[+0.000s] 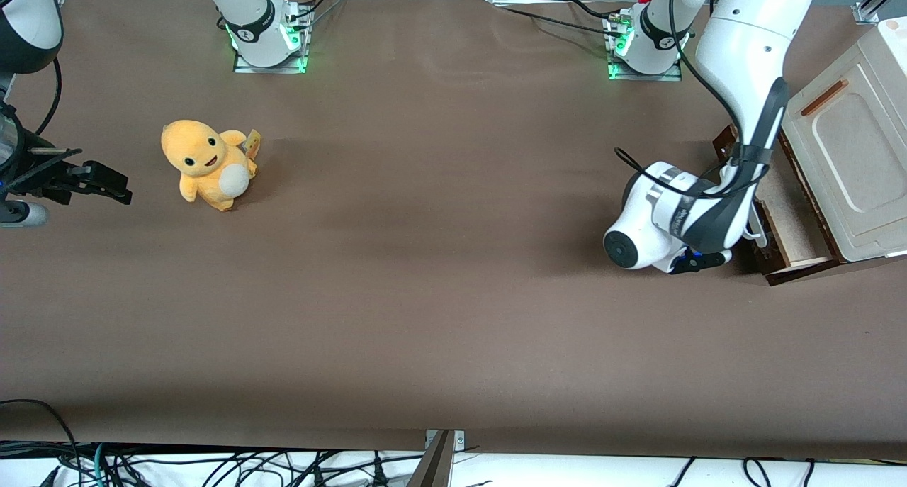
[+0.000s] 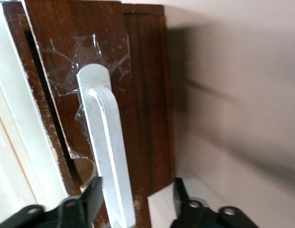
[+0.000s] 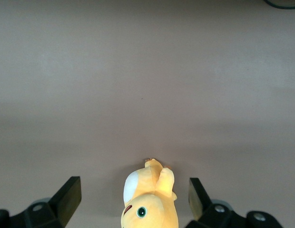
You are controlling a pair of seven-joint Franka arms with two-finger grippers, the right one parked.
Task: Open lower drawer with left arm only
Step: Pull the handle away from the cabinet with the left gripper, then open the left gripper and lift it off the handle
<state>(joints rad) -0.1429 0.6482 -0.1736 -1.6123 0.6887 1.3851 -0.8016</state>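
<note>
Drawer position: the lower drawer (image 1: 785, 221) was seen at the working arm's end of the worktop (image 1: 439, 274), under the cream cabinet top (image 1: 850, 161), already drawn partly out so that a strip of its pale tray showed.
Drawer front: a dark brown wood panel (image 2: 109, 57) was seen close in the wrist view, with patches of clear tape stuck around the handle's end.
Handle: a long white bar handle (image 2: 107, 156) was fixed along the front and stood proud of the wood.
Tool: the tool (image 2: 135, 204) of the left arm (image 1: 737, 118) was held low in front of the drawer, its two fingers (image 2: 93, 199) spread wide, one on each side of the bar, with no clamping to be seen.
Where to take hold: the bar's mid-length was judged the best grip, since a pull there should keep the tray from skewing.
Handling: the drawer was judged stiff and light, being shallow and of thin wood; the smooth bar was thought likely to slip through the fingers if only hooked. The tape suggested a mended handle mount, so a steady, straight pull was judged safer than a jerk.
Other things: a yellow plush toy (image 1: 205, 162) lay well apart, toward the parked arm's end.
Writing: no brand, label or readable text was made out on the drawer or cabinet.
</note>
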